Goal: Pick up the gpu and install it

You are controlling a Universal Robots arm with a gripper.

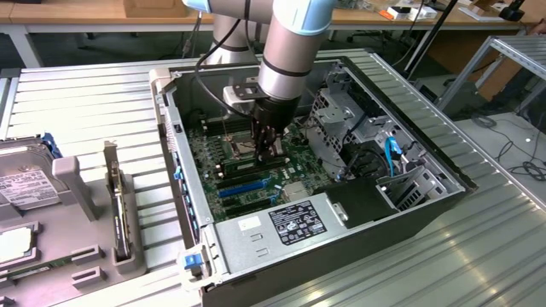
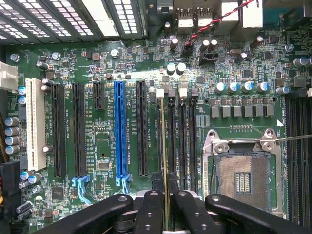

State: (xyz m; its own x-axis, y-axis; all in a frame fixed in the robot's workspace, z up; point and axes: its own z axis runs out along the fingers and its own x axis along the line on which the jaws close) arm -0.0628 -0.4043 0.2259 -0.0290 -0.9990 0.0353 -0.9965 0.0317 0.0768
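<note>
The memory module (image 2: 163,146), a long, thin green circuit-board stick seen edge-on, is clamped between the narrowly set black fingers of the end effector (image 2: 165,200). It is held inside the open dark metal computer case (image 1: 384,249). Directly beneath the end effector, the stick is lined up along the narrow black memory slots (image 2: 181,141) of the green motherboard (image 2: 105,122). Whether it is seated cannot be told.

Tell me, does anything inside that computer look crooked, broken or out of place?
Nothing looks broken or spilled. The gripper holds the memory module on edge, in line with the black slots beside it, not skewed. The one odd sight: the processor socket sits bare, with no cooler on it.
</note>
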